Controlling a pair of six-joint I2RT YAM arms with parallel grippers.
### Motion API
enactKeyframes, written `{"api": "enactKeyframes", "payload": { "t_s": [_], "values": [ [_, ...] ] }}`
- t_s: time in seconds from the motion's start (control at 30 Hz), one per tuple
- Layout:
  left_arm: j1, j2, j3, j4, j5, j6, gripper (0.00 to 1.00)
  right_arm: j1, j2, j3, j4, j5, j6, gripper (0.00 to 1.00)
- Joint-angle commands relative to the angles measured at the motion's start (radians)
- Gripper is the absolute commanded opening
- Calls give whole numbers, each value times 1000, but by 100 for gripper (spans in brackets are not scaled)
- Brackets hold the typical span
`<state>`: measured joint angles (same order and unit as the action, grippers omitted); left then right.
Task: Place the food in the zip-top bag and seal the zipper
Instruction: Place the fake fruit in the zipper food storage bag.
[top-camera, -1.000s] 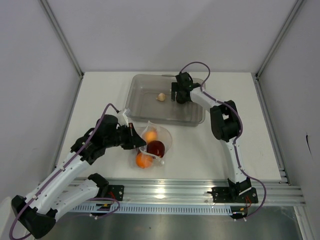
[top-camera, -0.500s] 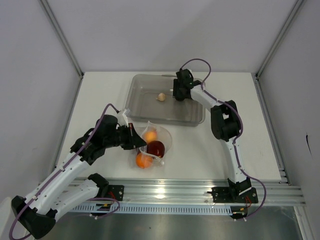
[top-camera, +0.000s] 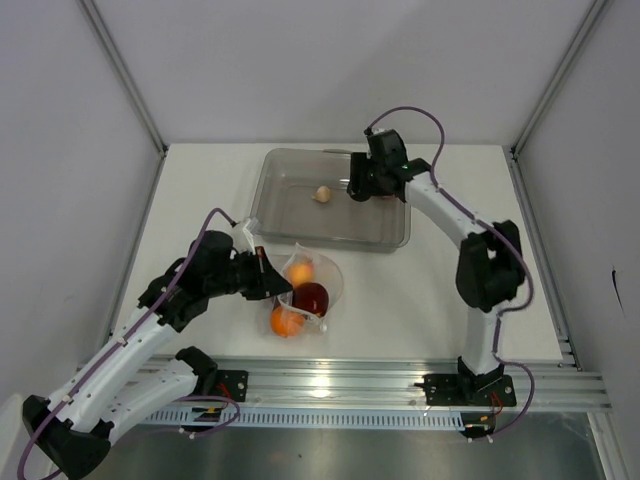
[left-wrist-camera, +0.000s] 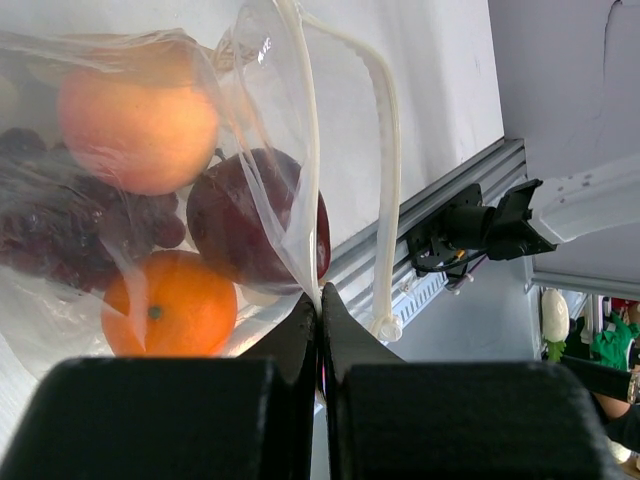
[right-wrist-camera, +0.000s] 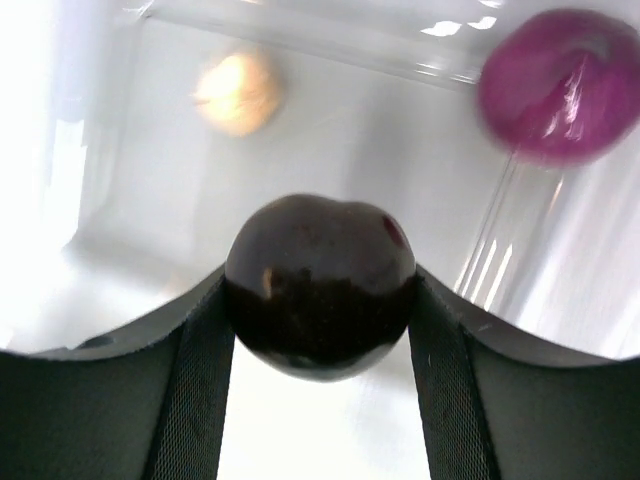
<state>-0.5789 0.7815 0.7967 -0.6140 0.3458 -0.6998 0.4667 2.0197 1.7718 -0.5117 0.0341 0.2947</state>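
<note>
The clear zip-top bag (top-camera: 318, 290) lies on the table in front of the tray, mouth open. My left gripper (left-wrist-camera: 320, 310) is shut on its edge beside the pale zipper (left-wrist-camera: 390, 180). Inside it lie a peach (left-wrist-camera: 140, 115), a dark red fruit (left-wrist-camera: 250, 220), an orange (left-wrist-camera: 170, 310) and dark grapes (left-wrist-camera: 60, 230). My right gripper (right-wrist-camera: 320, 285) hangs over the tray, shut on a blackish fruit (right-wrist-camera: 320, 250). A beige bulb (right-wrist-camera: 238, 92) and a purple ball (right-wrist-camera: 565, 85) remain in the tray.
The translucent grey tray (top-camera: 290, 225) stands at the back middle of the white table. Grey walls close in the left, right and back sides. An aluminium rail (top-camera: 350, 385) with both arm bases runs along the near edge.
My right gripper has shut on the blackish fruit and lifted it up over the tray, its elbow swinging right. The left arm and the bag have not moved.
</note>
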Motion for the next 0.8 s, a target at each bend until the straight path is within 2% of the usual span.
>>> {"api": "enactKeyframes", "payload": {
  "t_s": [0.0,0.17,0.3,0.43,0.6,0.77],
  "values": [
    [4,-4,1,25,25,-12,1,44,-243,-141,61,-125,-31,0],
    [5,-1,16,19,27,-4,1,134,-464,-355,79,-215,-78,0],
    [5,1,19,23,30,-4,1,223,-675,-471,67,-221,-94,0],
    [4,10,24,28,33,-4,1,297,-815,-557,68,-255,-62,0],
    [4,19,35,30,32,-7,1,374,-895,-629,87,-293,0,0],
    [4,22,50,25,32,-9,0,460,-869,-679,136,-284,49,0]
  ]
}}
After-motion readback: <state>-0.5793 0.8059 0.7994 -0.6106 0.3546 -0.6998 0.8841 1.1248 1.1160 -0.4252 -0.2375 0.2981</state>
